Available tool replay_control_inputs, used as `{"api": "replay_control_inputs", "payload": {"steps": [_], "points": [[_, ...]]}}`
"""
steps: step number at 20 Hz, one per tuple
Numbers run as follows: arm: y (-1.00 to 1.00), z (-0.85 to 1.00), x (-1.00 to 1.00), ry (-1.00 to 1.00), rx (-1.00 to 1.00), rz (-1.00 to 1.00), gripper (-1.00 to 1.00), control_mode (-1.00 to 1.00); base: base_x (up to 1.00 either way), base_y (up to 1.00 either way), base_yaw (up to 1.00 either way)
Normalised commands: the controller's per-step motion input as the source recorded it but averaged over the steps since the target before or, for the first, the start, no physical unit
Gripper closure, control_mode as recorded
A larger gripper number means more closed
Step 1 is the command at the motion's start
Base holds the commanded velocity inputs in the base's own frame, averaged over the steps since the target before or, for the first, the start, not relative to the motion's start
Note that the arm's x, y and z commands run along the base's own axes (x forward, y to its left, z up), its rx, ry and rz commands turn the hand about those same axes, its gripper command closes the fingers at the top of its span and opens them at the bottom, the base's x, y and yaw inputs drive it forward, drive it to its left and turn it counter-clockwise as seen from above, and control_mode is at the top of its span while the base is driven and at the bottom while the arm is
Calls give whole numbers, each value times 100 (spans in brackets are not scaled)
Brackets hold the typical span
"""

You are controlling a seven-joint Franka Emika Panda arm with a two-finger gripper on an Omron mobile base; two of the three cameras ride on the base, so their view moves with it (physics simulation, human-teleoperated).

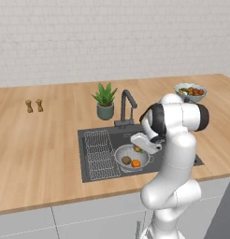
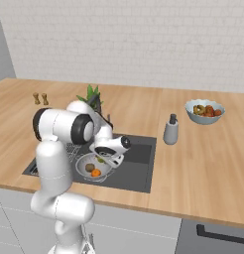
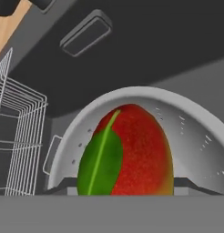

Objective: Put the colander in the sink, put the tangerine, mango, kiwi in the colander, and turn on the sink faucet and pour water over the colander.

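Note:
The silvery colander (image 1: 120, 154) (image 2: 82, 162) sits in the dark sink (image 1: 112, 137) (image 2: 139, 159), next to the wire rack. The brown kiwi (image 1: 126, 160) (image 2: 90, 167) and the orange tangerine (image 1: 135, 163) (image 2: 95, 172) lie inside it. My gripper (image 1: 139, 148) (image 2: 101, 158) (image 3: 127, 184) hangs just over the colander's rim (image 3: 145, 93), shut on the red and green mango (image 1: 137, 148) (image 2: 100, 159) (image 3: 132, 150). The dark faucet (image 1: 127, 106) stands behind the basin, and no water runs from it.
A potted plant (image 1: 105, 100) (image 2: 89, 92) stands left of the faucet. On the right counter are a soap bottle (image 2: 170, 130) and a pale fruit bowl (image 1: 190, 91) (image 2: 205, 111). Two small shakers (image 1: 34, 106) (image 2: 40, 98) stand far left. The wire rack (image 1: 100, 154) (image 3: 18, 136) fills the sink's left part.

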Motion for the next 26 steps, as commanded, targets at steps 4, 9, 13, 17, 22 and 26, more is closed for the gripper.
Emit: {"api": "replay_control_inputs", "payload": {"steps": [4, 9, 13, 17, 22, 26], "points": [[36, -21, -7, -5, -14, 0, -100, -100, 0, 0, 0], [18, -1, -20, -7, -12, 0, -100, -100, 0, 0, 0], [-4, 21, -13, -4, -4, 0, -100, -100, 0, 0, 0], [-24, 33, 0, -1, 0, 0, -100, -100, 0, 0, 0], [-47, 71, 0, -5, 0, 0, -100, -100, 0, 0, 0], [-57, 100, 0, -10, 13, 1, -100, -100, 0, 0, 0]]}}
